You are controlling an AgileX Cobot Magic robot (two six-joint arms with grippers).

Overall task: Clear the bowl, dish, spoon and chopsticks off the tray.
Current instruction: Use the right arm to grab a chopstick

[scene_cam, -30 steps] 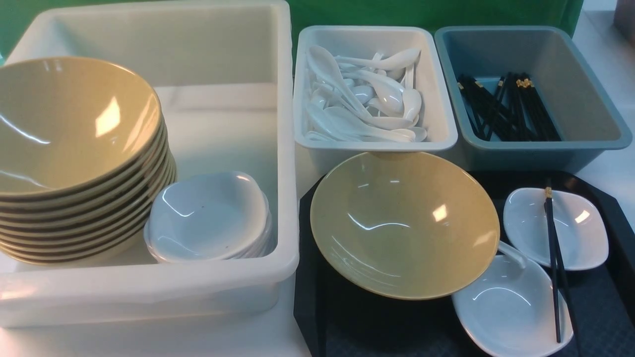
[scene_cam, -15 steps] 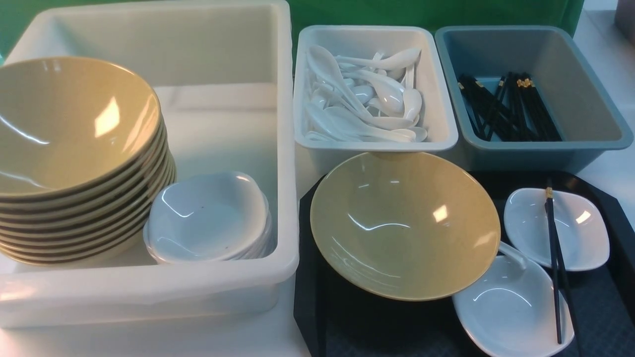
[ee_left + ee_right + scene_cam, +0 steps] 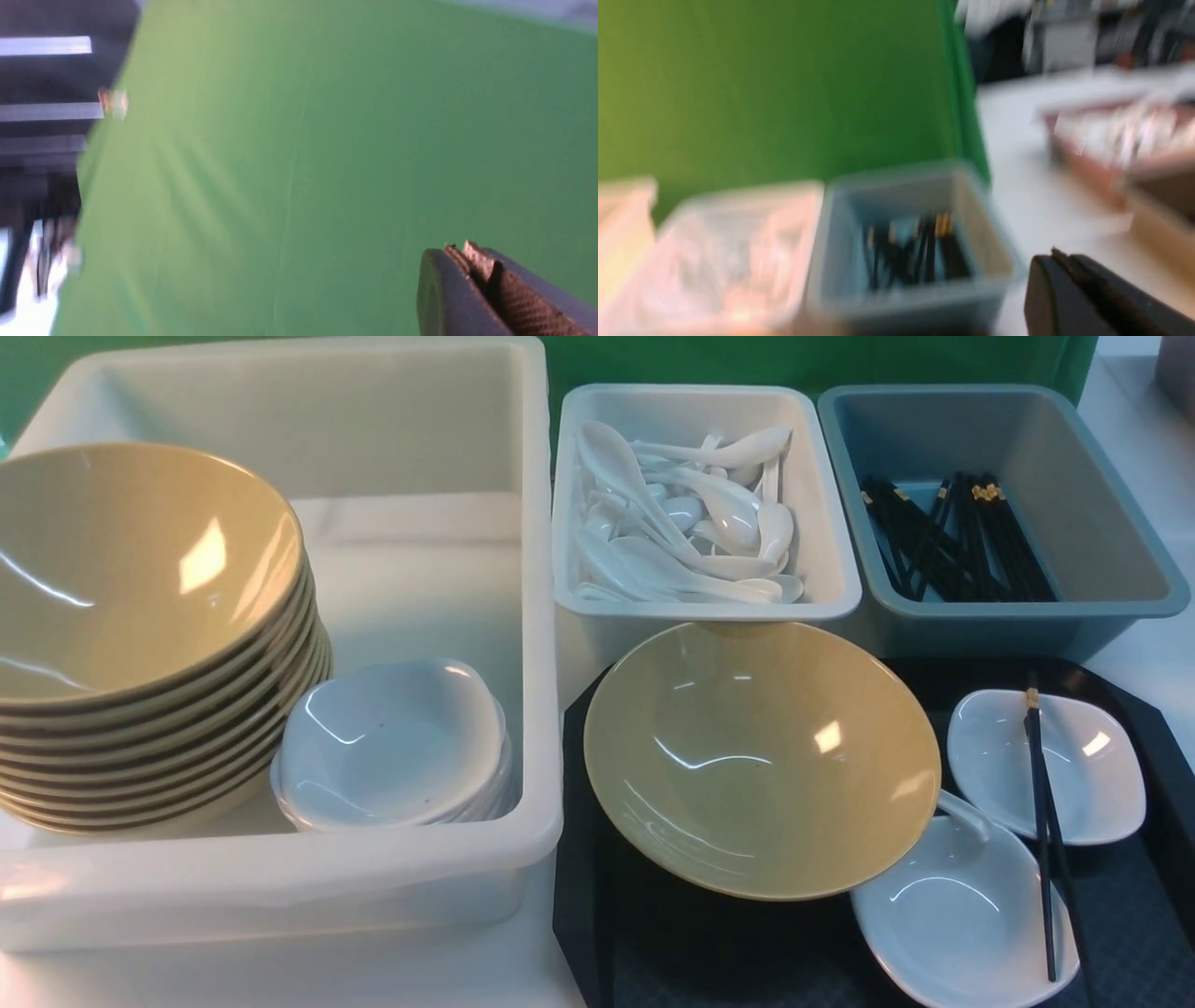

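On the black tray (image 3: 653, 943) at the front right stands the mustard-yellow bowl (image 3: 761, 756). To its right are two white dishes, one farther (image 3: 1083, 765) and one nearer (image 3: 952, 915). The black chopsticks (image 3: 1039, 831) lie across both dishes. The white spoon (image 3: 966, 814) shows only its handle, between the bowl's rim and the nearer dish. Neither gripper appears in the front view. The left gripper (image 3: 460, 249) is shut on nothing, in front of green cloth. The right gripper (image 3: 1057, 256) is shut on nothing, in a blurred view above the table beside the grey bin (image 3: 971, 289).
A large white tub (image 3: 537, 616) on the left holds a stack of yellow bowls (image 3: 140, 616) and a stack of white dishes (image 3: 392, 747). Behind the tray stand a white bin (image 3: 565, 523) of spoons and a grey-blue bin (image 3: 1120, 523) of chopsticks.
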